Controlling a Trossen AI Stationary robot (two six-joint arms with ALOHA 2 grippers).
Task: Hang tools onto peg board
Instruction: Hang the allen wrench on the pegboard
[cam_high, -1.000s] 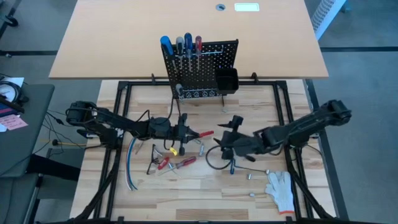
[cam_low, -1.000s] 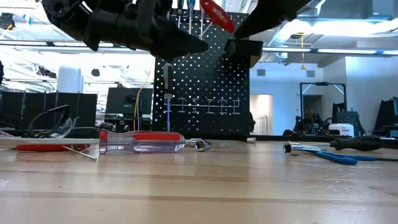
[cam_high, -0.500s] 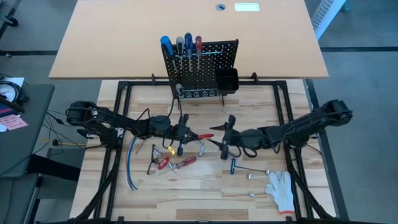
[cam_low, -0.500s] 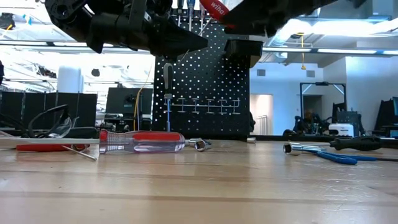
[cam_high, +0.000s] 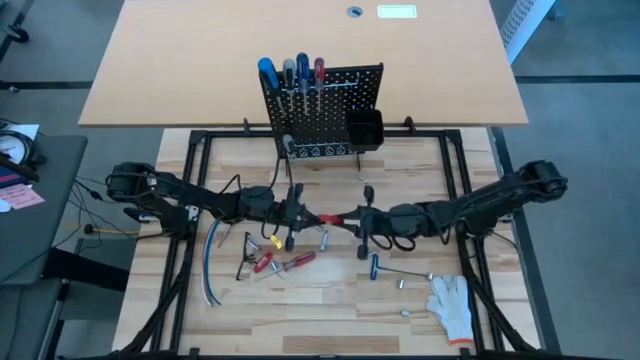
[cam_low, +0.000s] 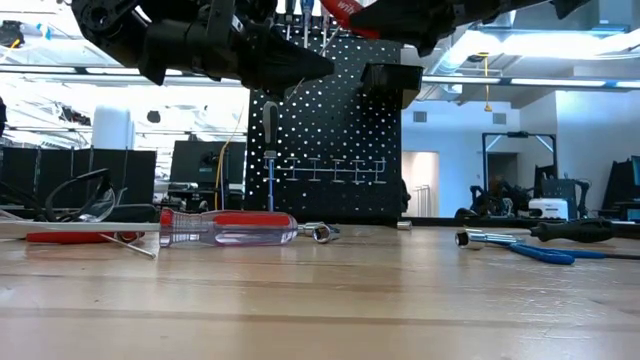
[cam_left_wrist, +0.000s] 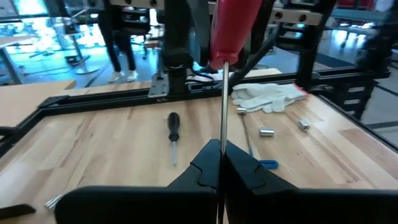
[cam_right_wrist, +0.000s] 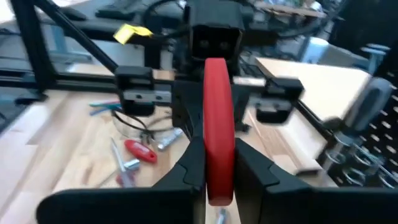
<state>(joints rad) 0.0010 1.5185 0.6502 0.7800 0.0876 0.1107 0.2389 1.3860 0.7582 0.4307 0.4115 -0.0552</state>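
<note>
Above the table (cam_high: 420, 300), the left gripper (cam_left_wrist: 221, 163) pinched a red screwdriver's (cam_right_wrist: 217, 149) shaft while the right gripper (cam_right_wrist: 217, 167) clamped its handle.

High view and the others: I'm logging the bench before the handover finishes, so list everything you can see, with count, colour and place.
peg board: one, black, upright at the table's far edge.
hung screwdrivers: five; blue, grey, blue, red handles; top left of the peg board; another grey handle lower on the board's left.
bin: one, black, on the peg board's right.
red screwdriver: one, held in the air between both grippers.
loose tools: several, mostly red-handled, on the table's left centre.
black screwdriver: one, right of centre.
glove: one, white, near right corner.
cables: one bundle, near left.
left gripper: shut on the shaft.
right gripper: closed on the red handle.
</note>
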